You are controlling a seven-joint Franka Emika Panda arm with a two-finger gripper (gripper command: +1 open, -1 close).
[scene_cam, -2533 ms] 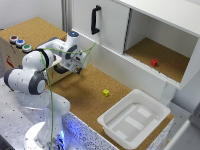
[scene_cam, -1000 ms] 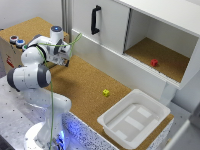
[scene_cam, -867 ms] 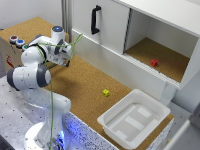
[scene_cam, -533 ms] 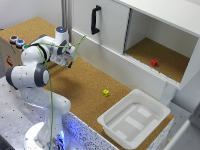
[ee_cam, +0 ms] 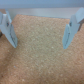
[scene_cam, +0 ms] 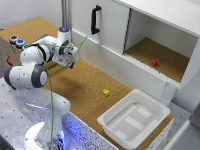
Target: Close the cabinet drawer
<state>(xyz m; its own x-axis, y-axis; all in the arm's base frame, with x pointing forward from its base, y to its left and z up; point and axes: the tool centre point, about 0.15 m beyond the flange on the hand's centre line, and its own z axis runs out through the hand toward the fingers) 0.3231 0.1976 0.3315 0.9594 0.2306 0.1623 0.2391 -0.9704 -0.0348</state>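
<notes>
Arm has pulled back from the wooden cabinet drawer, now at my 9 o'clock, front looking flush. My pincer (scene_cam: pixel 70 59) hangs wide open, empty, over cork board (ee_cam: pixel 40 50). Closing seems done.

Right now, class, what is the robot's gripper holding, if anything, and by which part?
Nothing is held. In the wrist view the gripper is open, its fingers spread apart with only bare cork surface between them. It touches no part of the cabinet drawer.
</notes>
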